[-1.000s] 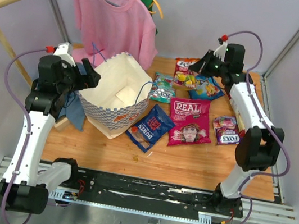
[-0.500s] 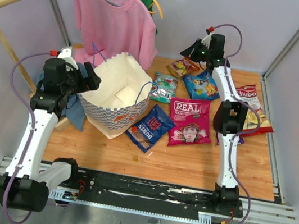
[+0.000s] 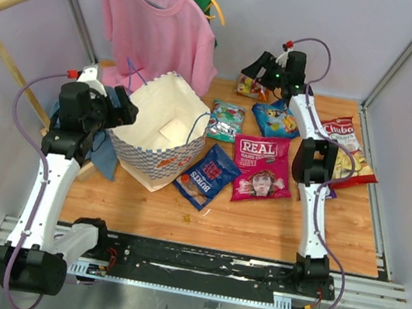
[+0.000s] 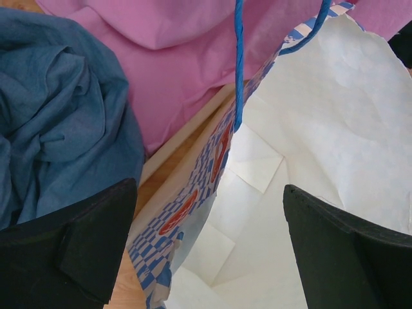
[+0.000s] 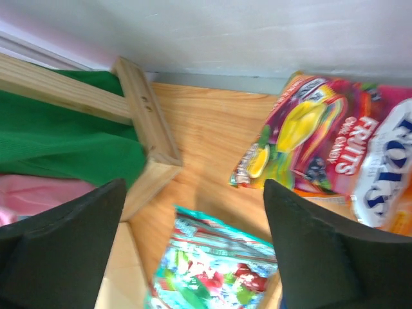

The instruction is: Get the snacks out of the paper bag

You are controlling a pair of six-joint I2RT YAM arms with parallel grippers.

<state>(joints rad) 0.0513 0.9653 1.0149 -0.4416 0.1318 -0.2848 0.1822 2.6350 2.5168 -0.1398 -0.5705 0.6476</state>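
- The paper bag (image 3: 164, 134) stands open-mouthed near the far-left corner of the worktop (image 3: 257, 225), its checkered wall facing the near edge.
- The left gripper (image 3: 124, 104) hangs at the bag's left rim with its fingers (image 4: 90, 251) spread wide and holding nothing. In the left wrist view the checkered rim runs up between the two fingers, and the white inside with its folded base lies toward the right finger.
- A blue cord handle (image 4: 239, 64) rises from that rim. The blue-grey cloth (image 4: 58, 129) and the pink T-shirt (image 4: 180, 58) lie on the outer side of the bag.
- The snacks lie on the worktop right of the bag: a teal packet (image 3: 225, 120), a blue packet (image 3: 276, 118), the REAL bag (image 3: 260, 167) and a Burts bag (image 3: 206, 174) near the middle, and the Chiba chips (image 3: 342, 143) by the right edge.
- The right gripper (image 3: 258, 65) hovers over the far edge, fingers (image 5: 322, 257) apart and empty.
- A Fruits candy packet (image 5: 315, 138) lies on the wood just beyond its right finger, and the teal packet's top edge sits between the fingers, lower in that view.
- A wooden frame (image 5: 145, 122) and a green cloth (image 5: 64, 145) sit off its left finger.
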